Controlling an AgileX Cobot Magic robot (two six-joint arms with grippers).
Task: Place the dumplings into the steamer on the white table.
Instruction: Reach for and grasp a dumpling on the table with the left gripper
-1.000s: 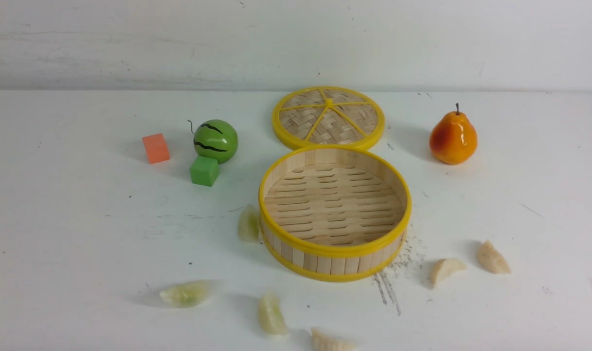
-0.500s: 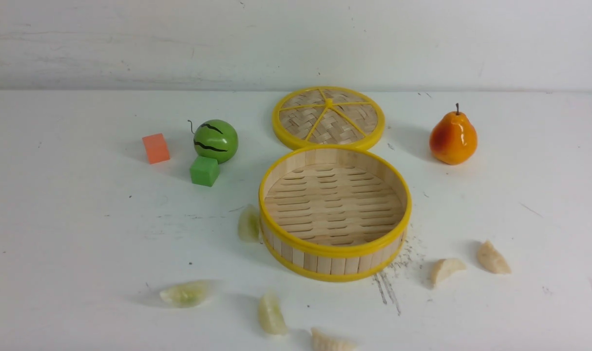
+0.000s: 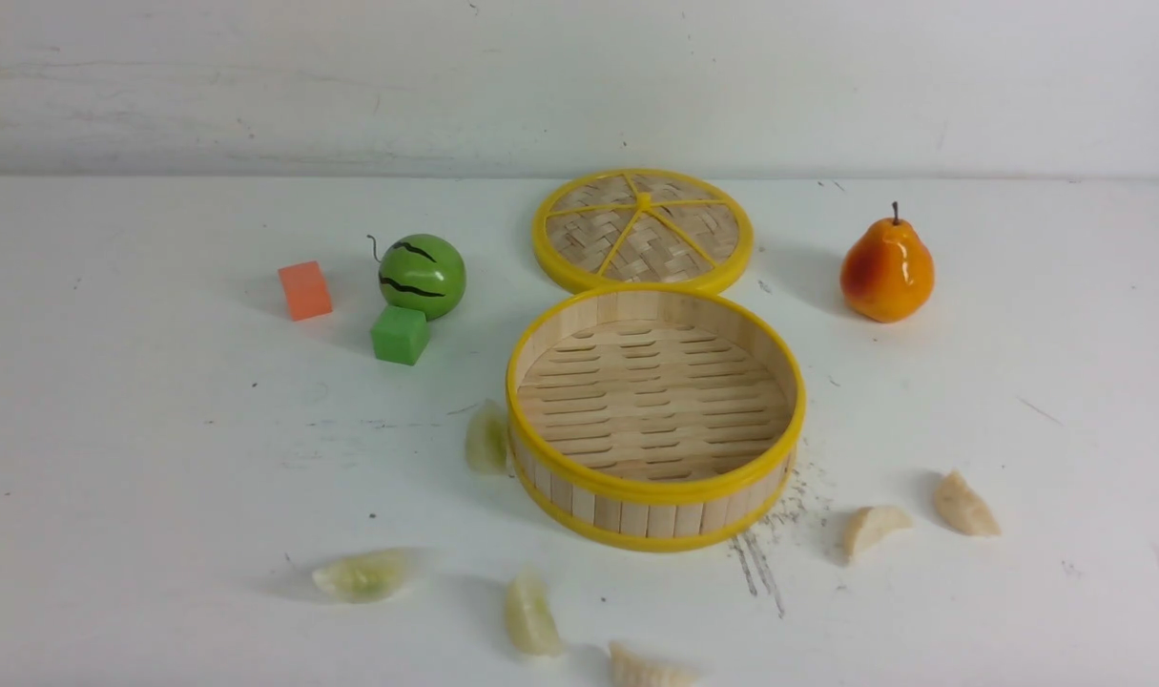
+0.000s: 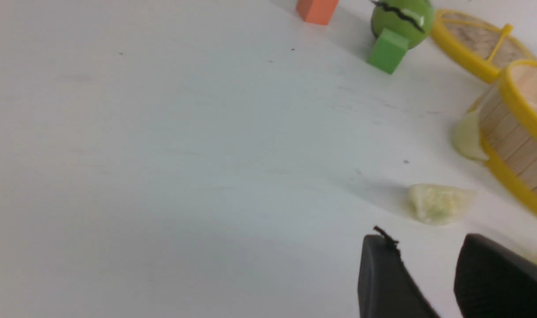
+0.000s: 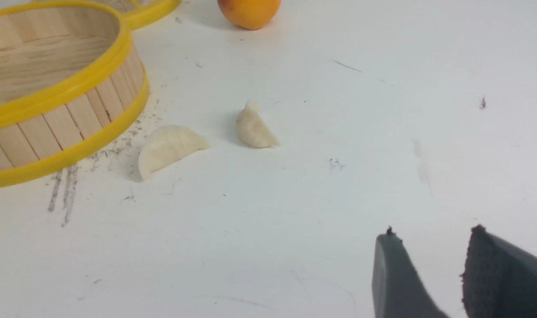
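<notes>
Bamboo steamer [image 3: 636,515] is empty in our front view, and nothing's budged this past second: all six dumplings [image 3: 364,575] lie on the desk [image 3: 159,429] around it, one touching its wall. Left wrist view: left gripper [image 4: 427,240] half-open, holding nothing. Right wrist view: right gripper [image 5: 432,234] likewise. We'd say no picking has started.

Lying out are three pale green dumplings [image 3: 488,439] [image 3: 364,575] [image 3: 531,615], three cream-beige dumplings [image 3: 648,670] [image 3: 875,527] [image 3: 963,504], one bamboo steamer [image 3: 636,515], one woven lid [image 3: 643,232], one orange cube [image 3: 304,290], one green cube [image 3: 400,334], one striped green ball [image 3: 424,275], one orange pear [image 3: 886,270].
</notes>
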